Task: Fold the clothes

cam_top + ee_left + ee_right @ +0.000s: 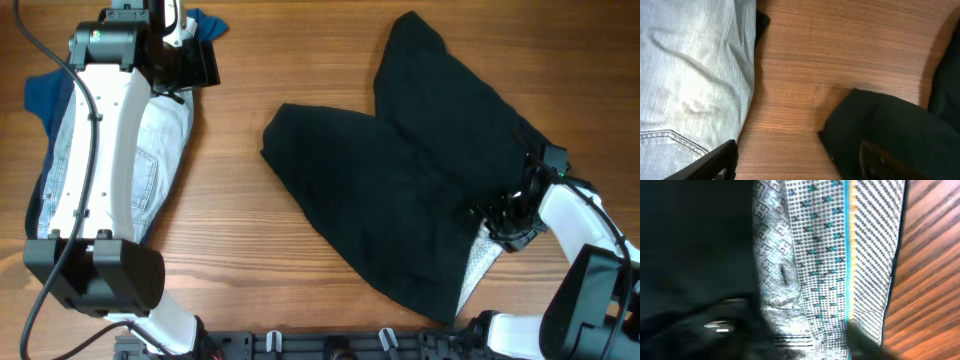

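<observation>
- My left gripper (190, 66) hangs over the far left part of the table (300, 60). Its two fingers (715, 162) stand wide apart, with bare wood and a corner of black cloth between them.
- On the outer side of my left-hand finger lie the light-blue denim shorts (690, 65), flat and softly creased. A stitched seam curves close by that fingertip.
- From overhead, the denim shorts run back from my left fingers under the white arm toward its base. The blue top (45, 95) peeks out from beneath them on their outer edge, and another bit of it shows just past the gripper.
- Just ahead of my other left finger, a rounded corner of black cloth rests on the wood. I take it for a leg of the black shorts (900, 125), though the wrist view is too close to be sure.
- The black shorts spread over the middle and right of the table, well apart from the denim. Their two legs fork away from my right fingers, and the waist end lies under them.
- My right gripper (512, 215) is down on that waist end, touching the cloth at the edge where the lining turns out.
- In the right wrist view, black cloth fills everything to the left of my fingers. Straight ahead runs the waistband lining (815, 265), pale grey-white with small teal marks and a thin blue and yellow stripe. Bare wood shows to the right of it.
- My right fingers are blurred against dark fabric, but they are parted, not pinching the waistband.
</observation>
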Motion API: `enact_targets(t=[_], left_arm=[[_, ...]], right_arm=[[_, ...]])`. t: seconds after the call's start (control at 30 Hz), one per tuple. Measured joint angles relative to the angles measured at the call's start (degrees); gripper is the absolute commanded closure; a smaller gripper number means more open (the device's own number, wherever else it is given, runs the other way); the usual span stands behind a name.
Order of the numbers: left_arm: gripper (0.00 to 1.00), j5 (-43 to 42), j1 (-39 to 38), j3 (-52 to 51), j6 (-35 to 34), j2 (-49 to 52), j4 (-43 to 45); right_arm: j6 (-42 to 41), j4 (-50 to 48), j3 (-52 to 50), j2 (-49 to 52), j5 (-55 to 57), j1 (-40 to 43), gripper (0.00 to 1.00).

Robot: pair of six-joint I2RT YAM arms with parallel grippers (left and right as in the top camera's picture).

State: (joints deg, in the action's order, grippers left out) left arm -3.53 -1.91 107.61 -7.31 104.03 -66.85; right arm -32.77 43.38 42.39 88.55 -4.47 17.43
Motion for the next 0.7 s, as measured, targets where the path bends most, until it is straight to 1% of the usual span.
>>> enact_targets(t=[0.2,0.3,0.37,0.43,0.47,0.5,0.57,0.6,0.63,0.7], left_arm=[[0.22,0.0,0.0,0.0,0.2,0.0,0.0],[0.22,0.0,0.0,0.0,0.2,0.0,0.0],[0.22,0.0,0.0,0.0,0.2,0.0,0.0],[0.22,0.0,0.0,0.0,0.2,0.0,0.0],[0.22,0.0,0.0,0.0,0.2,0.0,0.1],[0.22,0.0,0.0,0.0,0.2,0.0,0.1],[0.22,0.0,0.0,0.0,0.2,0.0,0.3],[0.22,0.0,0.0,0.0,0.2,0.0,0.4],[0.22,0.0,0.0,0.0,0.2,0.0,0.4],[0.22,0.0,0.0,0.0,0.2,0.0,0.4]], right_arm=[[0.2,5.6,3.5,-0.4,0.0,-0.1,0.12],[1.0,8.5,6.9,-4.6,0.0,-0.1,0.12],[1.6,10.1,9.1,-9.0,0.0,-0.1,0.16],[3.7,9.1,9.9,-12.8,-1.6,-0.1,0.32],[4.5,8.4,10.0,-13.9,-2.5,-0.1,0.34],[5.5,7.7,10.1,-14.2,-3.1,-0.2,0.34],[6.5,6.2,10.1,-13.9,-4.1,-0.7,0.25],[7.1,6.1,10.1,-13.3,-4.4,-1.2,0.24],[7.5,6.1,10.1,-12.1,-4.5,-1.6,0.25],[7.6,6.0,10.1,-8.1,-4.5,-2.0,0.34]])
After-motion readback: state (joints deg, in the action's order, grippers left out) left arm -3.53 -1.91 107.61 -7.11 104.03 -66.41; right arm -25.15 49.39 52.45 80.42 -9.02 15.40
